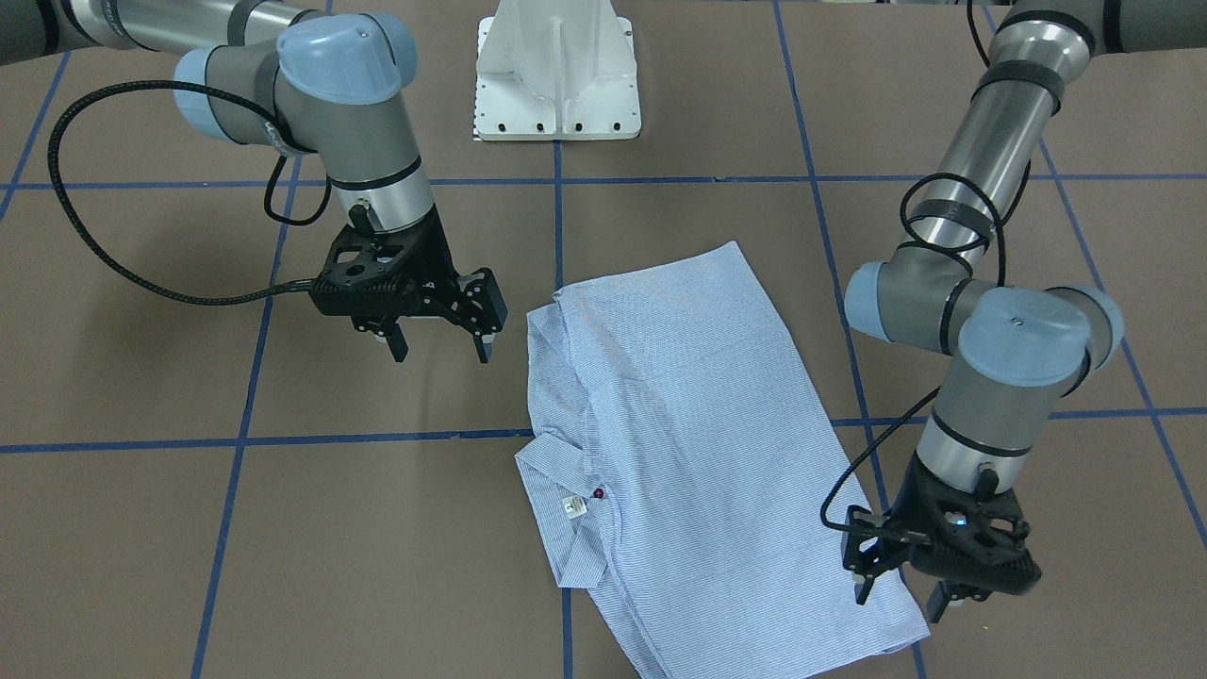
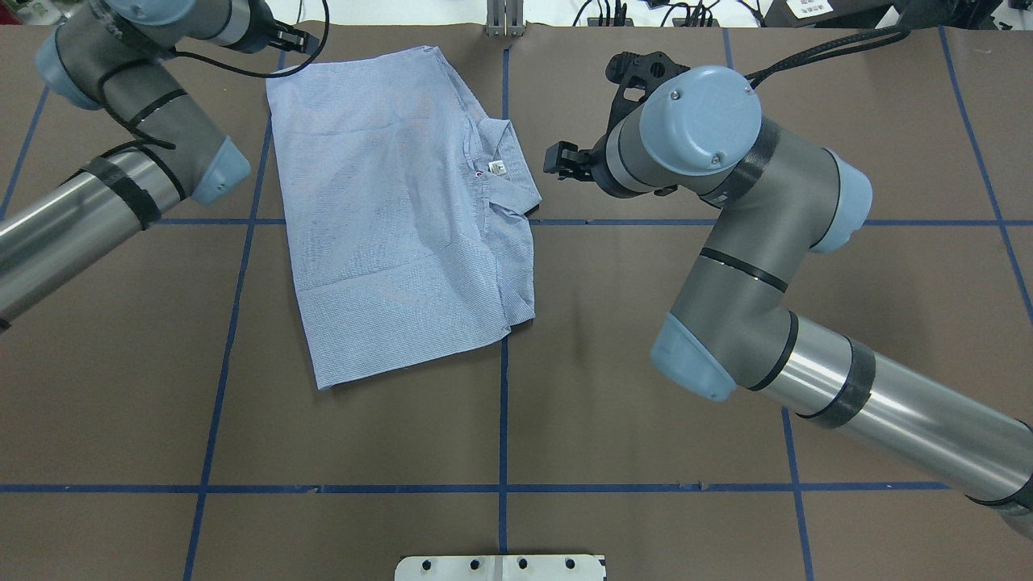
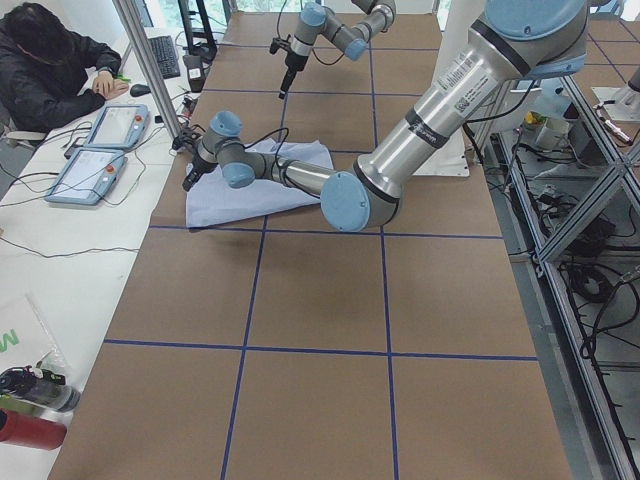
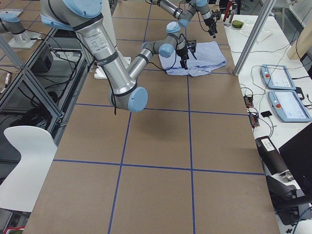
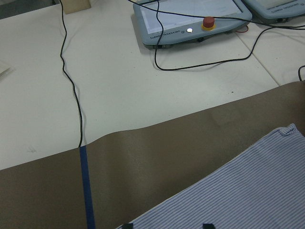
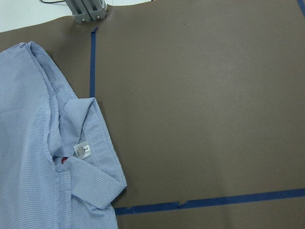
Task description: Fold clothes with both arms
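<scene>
The striped shirt (image 1: 679, 443) lies folded flat into a rectangle on the brown table, with its collar and white tag (image 1: 572, 506) showing. It also shows in the overhead view (image 2: 395, 218) and in the right wrist view (image 6: 43, 143). My left gripper (image 1: 899, 596) is open and empty, hovering low over the shirt's far corner edge; the shirt corner (image 5: 248, 191) lies just ahead of its fingertips (image 5: 206, 225). My right gripper (image 1: 441, 355) is open and empty. It hangs above bare table beside the shirt's collar side, clear of the cloth.
The white pedestal base (image 1: 556, 75) stands at the robot's side of the table. Blue tape lines (image 2: 502, 420) grid the brown surface. Past the far edge is a white bench with teach pendants (image 5: 190, 19) and cables. A metal post (image 6: 86, 9) stands at the edge.
</scene>
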### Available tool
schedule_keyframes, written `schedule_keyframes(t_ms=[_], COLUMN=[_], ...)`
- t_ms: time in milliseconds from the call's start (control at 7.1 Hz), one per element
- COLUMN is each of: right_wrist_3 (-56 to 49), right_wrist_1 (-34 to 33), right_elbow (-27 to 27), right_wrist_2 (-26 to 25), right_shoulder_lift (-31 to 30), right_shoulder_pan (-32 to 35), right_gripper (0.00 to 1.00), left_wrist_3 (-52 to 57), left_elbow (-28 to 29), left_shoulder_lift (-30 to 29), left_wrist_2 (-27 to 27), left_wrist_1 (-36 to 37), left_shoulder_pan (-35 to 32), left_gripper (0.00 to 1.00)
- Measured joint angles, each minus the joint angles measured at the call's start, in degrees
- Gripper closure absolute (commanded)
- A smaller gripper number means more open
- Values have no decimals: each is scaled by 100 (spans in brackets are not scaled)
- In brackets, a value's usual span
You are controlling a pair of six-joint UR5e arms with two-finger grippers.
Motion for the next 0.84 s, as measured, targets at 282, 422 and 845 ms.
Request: schedule_keyframes(t_ms=[282, 422, 845], right_wrist_3=[1258, 1999, 3575], right_wrist_1=[-180, -236, -545], right_elbow=[-115, -286, -1012], right_wrist_2=[-572, -862, -1248], right_shoulder_lift=[179, 299, 771], right_shoulder_pan=[-601, -889, -1354], right_gripper=[2, 3, 2], left_wrist_3=[115, 95, 68], left_elbow=[-936, -1144, -1359], left_shoulder_lift=[670, 815, 991], left_wrist_2=[-230, -249, -254], left_wrist_1=[99, 104, 96], left_shoulder_pan=[-113, -113, -86], left_gripper=[0, 0, 0])
